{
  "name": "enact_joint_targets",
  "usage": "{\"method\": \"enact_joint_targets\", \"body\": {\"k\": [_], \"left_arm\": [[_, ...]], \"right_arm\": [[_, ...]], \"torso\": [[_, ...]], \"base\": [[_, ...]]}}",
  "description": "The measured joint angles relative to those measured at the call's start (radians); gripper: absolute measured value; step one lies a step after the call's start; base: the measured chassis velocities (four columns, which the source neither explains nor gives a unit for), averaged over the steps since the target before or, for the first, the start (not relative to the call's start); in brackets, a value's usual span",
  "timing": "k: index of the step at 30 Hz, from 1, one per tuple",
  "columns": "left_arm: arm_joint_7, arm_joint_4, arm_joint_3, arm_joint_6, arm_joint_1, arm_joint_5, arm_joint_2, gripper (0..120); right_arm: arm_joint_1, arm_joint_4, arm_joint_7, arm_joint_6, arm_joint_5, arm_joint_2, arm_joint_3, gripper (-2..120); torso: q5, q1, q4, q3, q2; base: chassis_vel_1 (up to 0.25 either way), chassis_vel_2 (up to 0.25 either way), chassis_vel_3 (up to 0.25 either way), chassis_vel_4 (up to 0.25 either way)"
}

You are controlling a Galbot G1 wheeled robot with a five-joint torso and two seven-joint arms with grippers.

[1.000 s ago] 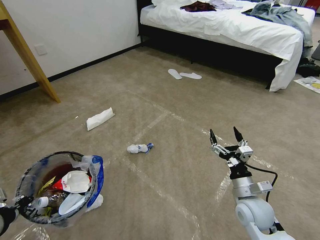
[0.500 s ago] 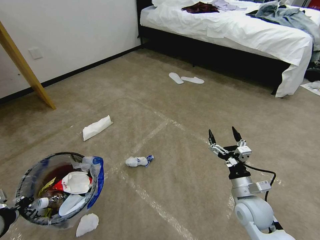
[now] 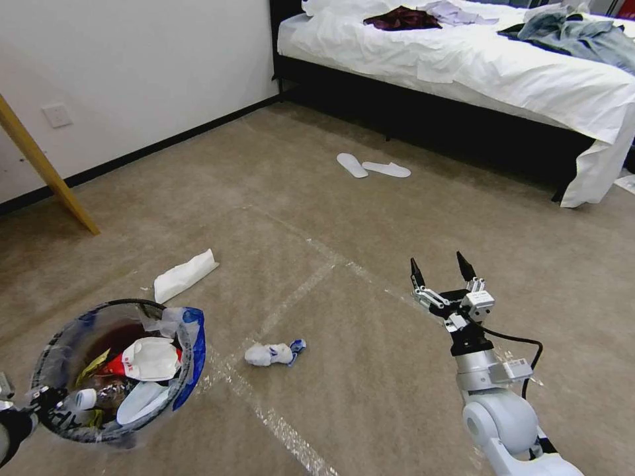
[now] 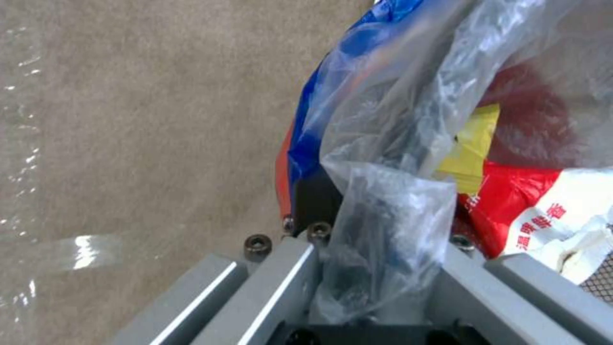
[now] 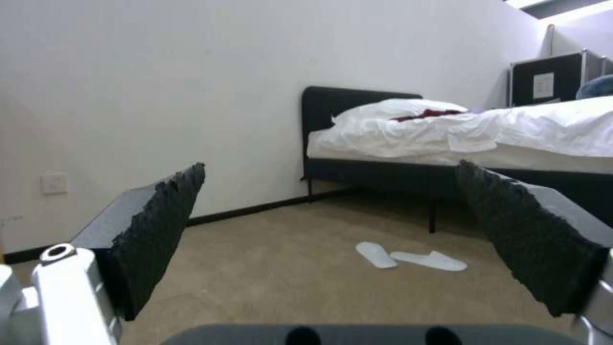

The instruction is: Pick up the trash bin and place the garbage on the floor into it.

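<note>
Trash bin (image 3: 59,370) litter-filled; crumpled tissue (image 3: 272,354) on carpet

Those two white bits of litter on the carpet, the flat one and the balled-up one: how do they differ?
The flat tissue is a long, folded, all-white wedge; the crumpled wad is a small scrunched lump with a blue scrap at one end. The flat tissue lies nearer the wall, the crumpled wad nearer the middle, closer to the right gripper. Both lie loose on the carpet, outside the trash bin.

I count two white slippers (image 3: 374,167) by one bed (image 3: 463,59). Two tissues (image 3: 184,274) lie on the floor. I carry one trash bin (image 3: 188,370).
</note>
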Motion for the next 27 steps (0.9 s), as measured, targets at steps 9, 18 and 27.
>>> {"method": "enact_joint_targets", "body": {"k": [9, 18, 27], "left_arm": [[-0.002, 0.006, -0.004, -0.002, -0.004, -0.007, 0.009, 0], [-0.006, 0.013, 0.005, -0.005, -0.013, -0.007, 0.011, 0], [-0.006, 0.004, 0.0, -0.007, -0.01, -0.008, 0.01, 0]], "right_arm": [[0.008, -0.012, -0.003, 0.0, -0.005, 0.001, -0.007, 100], [0.016, -0.026, -0.006, 0.011, -0.016, 0.001, -0.016, 100], [0.082, -0.09, -0.051, 0.076, -0.002, -0.117, -0.071, 100]], "torso": [[0.0001, 0.0, 0.0, 0.0, 0.0], [-0.0002, 0.0, -0.0001, 0.0, 0.0], [-0.0001, 0.0, 0.0, 0.0, 0.0]], "base": [[-0.135, 0.137, 0.138, -0.139], [-0.179, 0.175, 0.171, -0.184], [-0.085, 0.102, 0.087, -0.084]]}}
